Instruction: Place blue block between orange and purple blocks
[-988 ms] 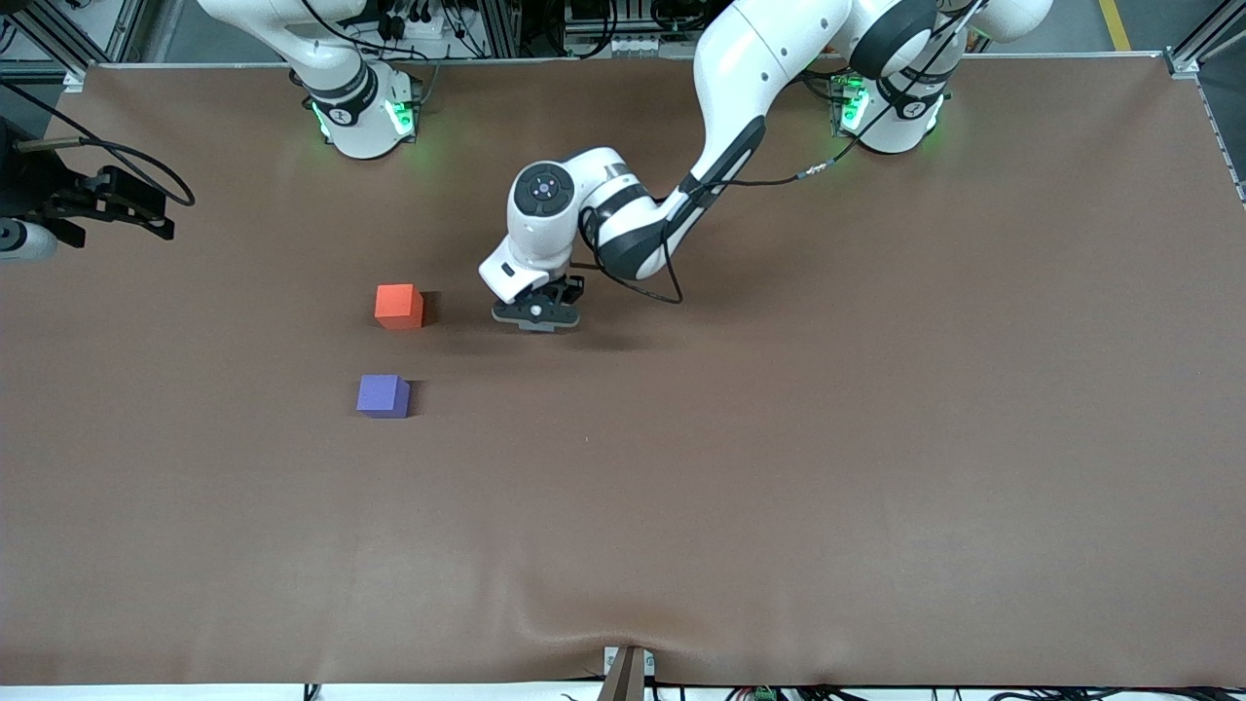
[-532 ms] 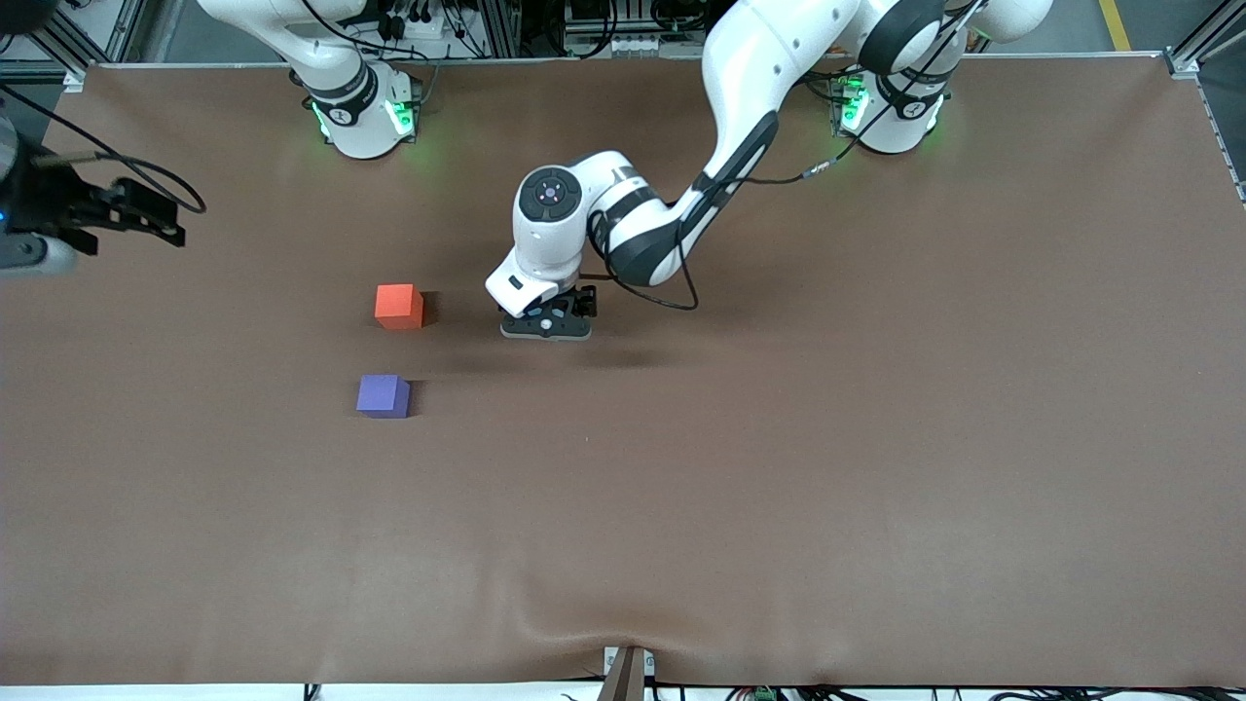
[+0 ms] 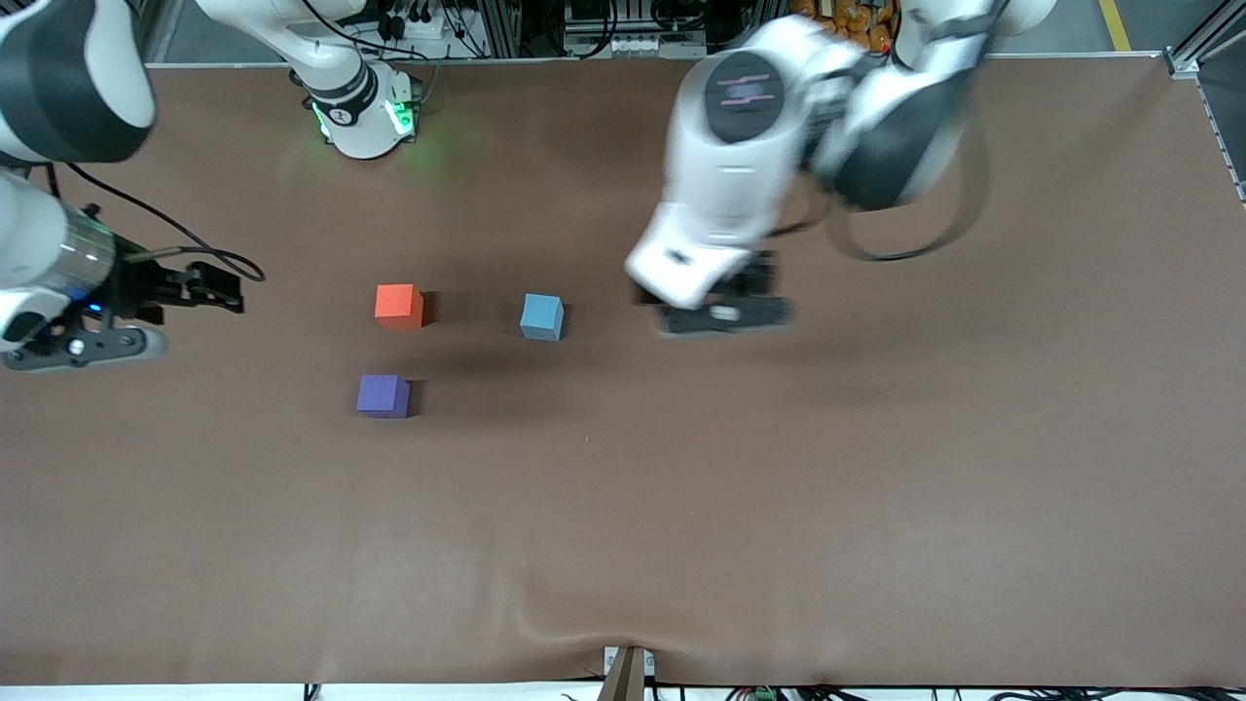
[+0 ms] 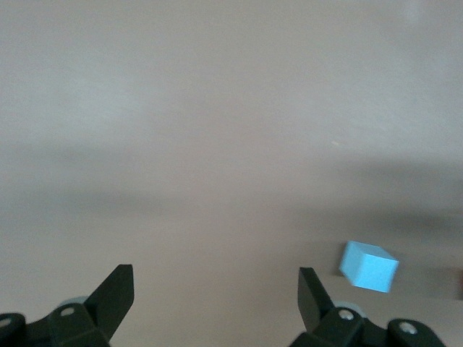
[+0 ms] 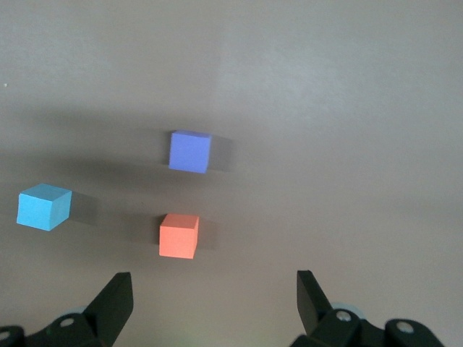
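The blue block (image 3: 541,316) sits free on the brown table, beside the orange block (image 3: 399,306) toward the left arm's end. The purple block (image 3: 383,396) lies nearer the front camera than the orange one. My left gripper (image 3: 725,313) is open and empty, raised above the table beside the blue block toward the left arm's end. Its wrist view (image 4: 215,278) shows the blue block (image 4: 369,266) off to one side. My right gripper (image 3: 86,347) is open and empty at the right arm's end of the table. Its wrist view (image 5: 213,282) shows the orange block (image 5: 179,236), purple block (image 5: 190,152) and blue block (image 5: 45,206).
The brown table cloth (image 3: 779,487) is bare apart from the three blocks. The arm bases (image 3: 365,112) stand along the edge farthest from the front camera. A small bracket (image 3: 628,672) sits at the table's near edge.
The left gripper has let go of the blue block, risen and moved toward the left arm's end. The right arm has swung in over the table's end.
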`<action>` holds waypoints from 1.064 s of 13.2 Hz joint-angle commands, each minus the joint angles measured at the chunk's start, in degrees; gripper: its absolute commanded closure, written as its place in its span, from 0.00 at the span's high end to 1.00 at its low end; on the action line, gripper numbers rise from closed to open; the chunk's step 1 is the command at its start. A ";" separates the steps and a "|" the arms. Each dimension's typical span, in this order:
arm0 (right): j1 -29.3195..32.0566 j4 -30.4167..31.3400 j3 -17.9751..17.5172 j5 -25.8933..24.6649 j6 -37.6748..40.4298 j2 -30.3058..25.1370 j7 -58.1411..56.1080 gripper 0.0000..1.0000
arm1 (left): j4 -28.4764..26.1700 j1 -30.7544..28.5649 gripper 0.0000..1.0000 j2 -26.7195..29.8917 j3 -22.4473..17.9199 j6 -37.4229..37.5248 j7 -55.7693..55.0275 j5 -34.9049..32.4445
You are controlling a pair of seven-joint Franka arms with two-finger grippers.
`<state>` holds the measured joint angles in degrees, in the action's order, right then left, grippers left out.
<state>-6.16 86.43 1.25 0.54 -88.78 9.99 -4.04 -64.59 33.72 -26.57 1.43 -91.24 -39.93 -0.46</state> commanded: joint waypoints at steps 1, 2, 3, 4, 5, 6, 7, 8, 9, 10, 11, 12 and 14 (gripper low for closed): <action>-1.83 -1.44 0.16 2.79 -0.69 2.48 1.83 1.00 | -3.00 -8.12 1.00 4.85 0.85 5.26 7.21 0.02; -1.84 -1.44 0.16 5.59 -0.78 3.36 4.11 1.00 | -3.17 -10.32 1.00 5.64 0.94 7.64 10.98 -0.50; -2.10 -1.35 0.16 8.92 -0.87 4.24 6.91 1.00 | -3.26 -11.74 1.00 6.43 0.68 9.05 13.28 -0.85; -2.97 -1.35 0.16 10.78 -1.04 4.86 10.42 1.00 | -3.79 -14.01 1.00 7.57 0.85 9.15 13.91 -1.29; -5.16 -1.35 0.16 11.06 -1.74 5.56 14.02 1.00 | -5.01 -16.04 1.00 8.89 0.76 9.07 14.01 -1.30; -7.88 -1.09 0.24 10.89 -3.05 6.53 18.15 1.00 | -6.59 -17.36 1.00 10.21 0.76 9.07 14.09 -1.47; -10.43 -0.48 0.25 10.63 -4.37 7.67 23.41 1.00 | -9.30 -18.59 1.00 11.96 0.85 8.46 14.18 -2.78; -12.28 1.27 0.16 10.71 -6.47 8.29 27.21 1.00 | -12.29 -19.22 1.00 13.89 1.03 7.15 14.36 -4.53; -15.34 4.59 0.24 10.71 -10.50 8.29 29.51 1.00 | -15.62 -20.35 1.00 16.35 1.03 5.31 14.36 -5.07; -17.38 8.20 0.16 10.71 -14.71 8.29 30.14 1.00 | -20.01 -21.50 1.00 19.24 1.11 2.07 14.79 -5.08; -20.18 10.49 0.24 10.71 -18.50 8.29 30.40 1.00 | -23.97 -23.16 1.00 21.71 1.20 -1.18 17.49 -5.08; -22.73 12.00 0.25 10.71 -21.75 8.64 32.23 1.00 | -27.05 -23.96 1.00 23.47 1.20 -3.57 20.04 -5.08; -26.17 15.07 0.33 10.45 -27.82 11.18 35.67 1.00 | -33.64 -25.54 1.00 26.99 1.20 -8.57 20.95 -5.08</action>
<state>-29.51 98.02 0.77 10.48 -112.17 20.69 29.43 -88.38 9.90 -5.83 1.74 -94.25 -20.35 -4.60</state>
